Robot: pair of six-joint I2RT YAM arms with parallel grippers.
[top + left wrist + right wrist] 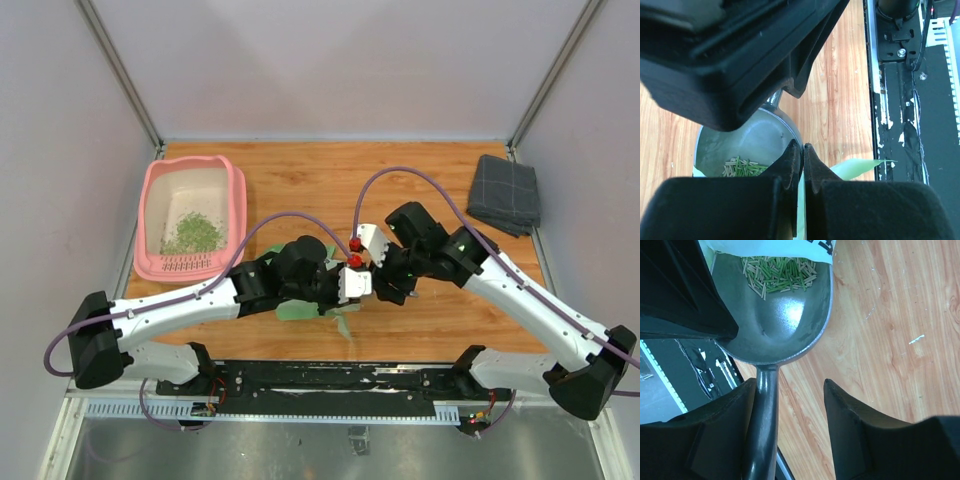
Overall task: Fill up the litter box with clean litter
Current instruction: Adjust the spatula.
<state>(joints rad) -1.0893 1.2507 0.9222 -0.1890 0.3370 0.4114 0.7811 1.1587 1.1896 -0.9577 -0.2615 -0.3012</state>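
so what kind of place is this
Probably a robot test cell, not a home: a wooden table boxed in by plain white walls, a black rail at its near edge carrying two arms, and a pink litter box.

Top cam overhead, looking down; both wrist cams v. close, share scoop (790, 335).

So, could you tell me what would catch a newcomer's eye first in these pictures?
The pink litter box stands out at the far left, a green litter heap inside. At centre the left hand and right hand meet over a pale green bag, where a grey metal scoop holds more granules.
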